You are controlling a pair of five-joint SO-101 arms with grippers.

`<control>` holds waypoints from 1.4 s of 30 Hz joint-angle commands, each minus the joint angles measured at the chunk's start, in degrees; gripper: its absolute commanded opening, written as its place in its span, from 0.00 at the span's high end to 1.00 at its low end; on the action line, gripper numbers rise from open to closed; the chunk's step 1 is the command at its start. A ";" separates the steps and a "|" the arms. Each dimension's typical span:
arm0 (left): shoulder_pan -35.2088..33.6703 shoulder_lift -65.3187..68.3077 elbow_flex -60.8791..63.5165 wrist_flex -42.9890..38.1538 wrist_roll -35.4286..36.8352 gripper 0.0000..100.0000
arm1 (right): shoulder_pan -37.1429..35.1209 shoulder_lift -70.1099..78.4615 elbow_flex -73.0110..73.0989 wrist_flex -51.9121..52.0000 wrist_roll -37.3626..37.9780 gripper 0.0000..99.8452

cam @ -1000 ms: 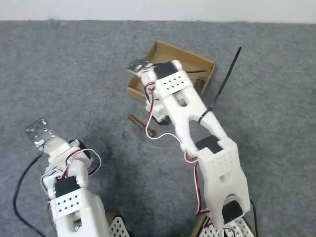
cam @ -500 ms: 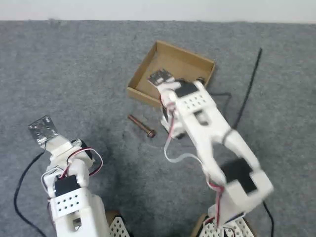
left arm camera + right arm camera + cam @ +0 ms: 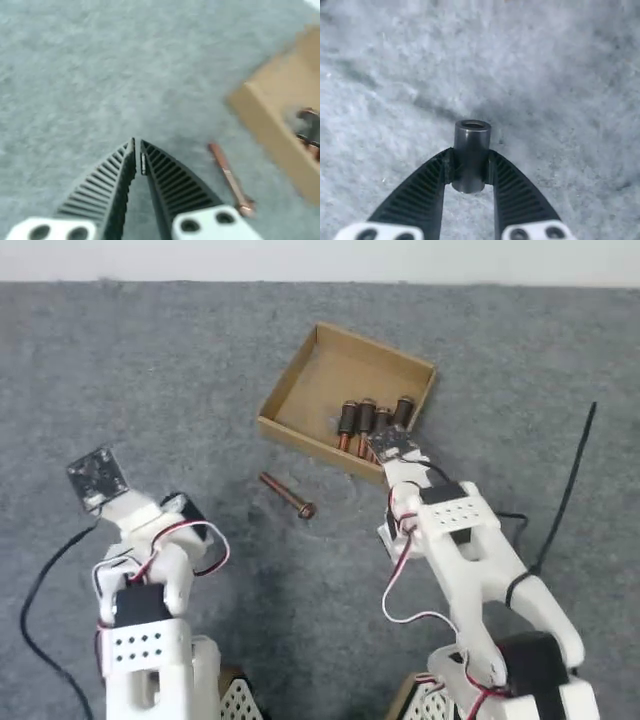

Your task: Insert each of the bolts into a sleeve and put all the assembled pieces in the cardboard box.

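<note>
**Grey felt surface, one bolt left to sleeve**

Grey, fuzzy surface [image 3: 150,370] carries the cardboard box [image 3: 285,385], with several assembled pieces [image 3: 372,420] lying inside against the wall nearest the arms. One bare copper-coloured bolt [image 3: 287,494] lies just outside that wall, roughly parallel to it.

The right tool [image 3: 470,160] is clamped around a dark sleeve [image 3: 472,145], whose open bore stands clear of the jaws, near the same wall. The left tool [image 3: 137,147] sits farther from the box than the bolt, its jaws drawn to a sliver with nothing between them.

The step in hand looks like fetching that bolt. The left tool should probably open wide and pinch the shank near the head, leaving the tip free. The right should hold the sleeve steady, with the bore axis lined up before any push, since a tilted entry would likely jam.
</note>
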 commanded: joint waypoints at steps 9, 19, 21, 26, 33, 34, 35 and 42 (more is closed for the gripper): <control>11.08 21.01 -22.55 2.81 9.58 0.99 | 1.71 -3.56 1.67 -5.14 1.85 0.99; 12.92 53.98 -42.77 2.73 16.97 0.99 | 1.71 -3.56 2.55 -7.34 2.02 0.99; 13.10 58.55 -45.67 2.73 17.23 0.99 | 1.71 -3.56 2.64 -7.60 2.02 0.99; 17.93 67.34 -50.86 2.64 20.04 0.99 | 1.71 -3.56 2.64 -7.60 3.25 0.99; 20.31 75.52 -54.46 2.46 23.21 0.99 | 1.71 -3.56 2.64 -7.69 3.78 0.99; 20.22 76.75 -54.90 2.46 23.21 0.98 | 1.71 -3.56 2.64 -7.69 3.78 0.99; 20.22 77.89 -55.16 2.46 23.30 0.97 | 1.71 -3.56 2.64 -7.69 3.78 0.99; 20.22 83.25 -55.87 2.46 25.67 0.80 | 1.71 -3.47 2.81 -8.40 3.78 0.99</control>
